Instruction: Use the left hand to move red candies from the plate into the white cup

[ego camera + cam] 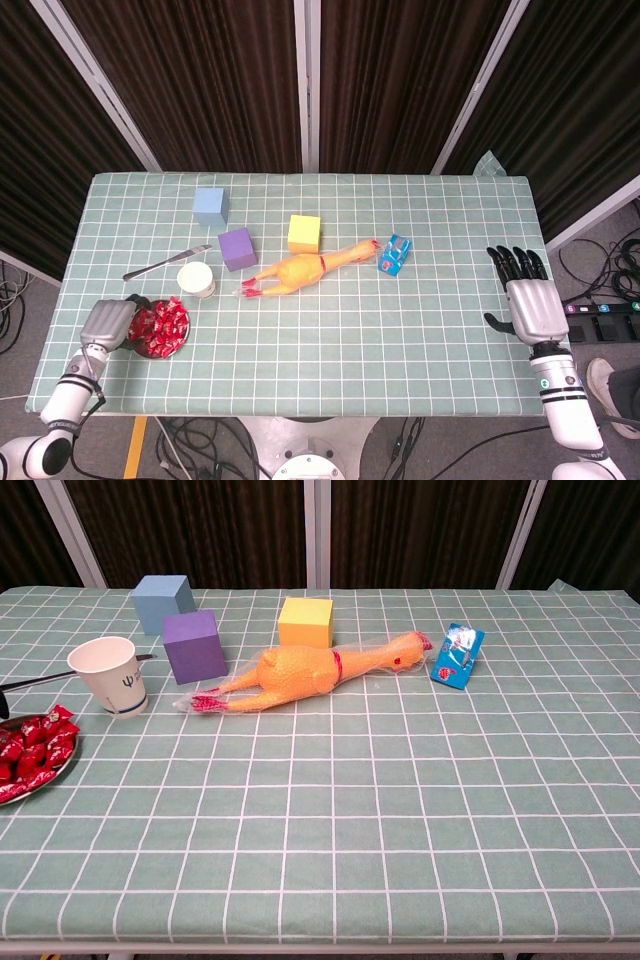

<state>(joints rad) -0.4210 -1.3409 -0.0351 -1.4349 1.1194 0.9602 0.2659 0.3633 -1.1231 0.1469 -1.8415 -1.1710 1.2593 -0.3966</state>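
Knife (pixel 167 261) and purple cube (pixel 237 248) flank white cup (pixel 196 279); left hand's (pixel 105 322) grip unclear.

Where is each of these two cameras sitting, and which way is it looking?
Head view: high above the near edge, looking down on the whole table; shows the left hand at the candy plate and the right hand.
Chest view: low at the near edge, looking across the table; no hands visible.
Shared: white cup, rubber chicken.

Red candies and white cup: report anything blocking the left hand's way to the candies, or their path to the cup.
Nothing visible blocks either. The left hand is at the plate beside the red candies; the white cup stands just behind, with bare cloth between.
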